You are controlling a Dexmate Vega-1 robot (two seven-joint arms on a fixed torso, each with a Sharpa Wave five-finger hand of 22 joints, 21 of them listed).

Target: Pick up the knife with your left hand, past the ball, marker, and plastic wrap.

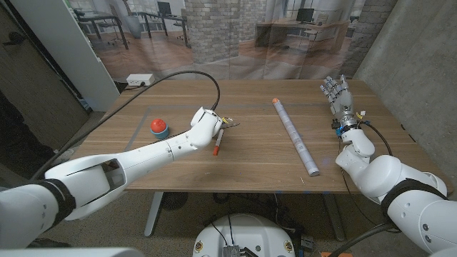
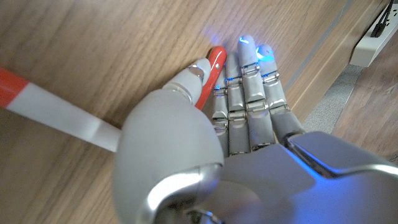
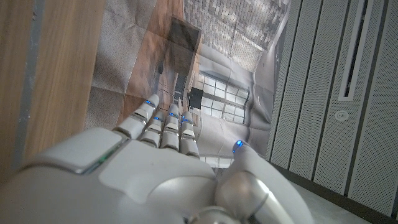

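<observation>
Left hand (image 2: pixel 249 118) reaching, fingers closed on slim red-handled knife (image 2: pixel 210 78); risks nudging white-and-orange marker (image 1: pixel 216 143).

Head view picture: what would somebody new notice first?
Probably the white left hand reaching out over the middle of the wooden table, down on a thin red-handled knife beside a white marker with orange ends. Next, the bright red and blue ball to its left, and the long grey roll of plastic wrap lying to its right.
</observation>
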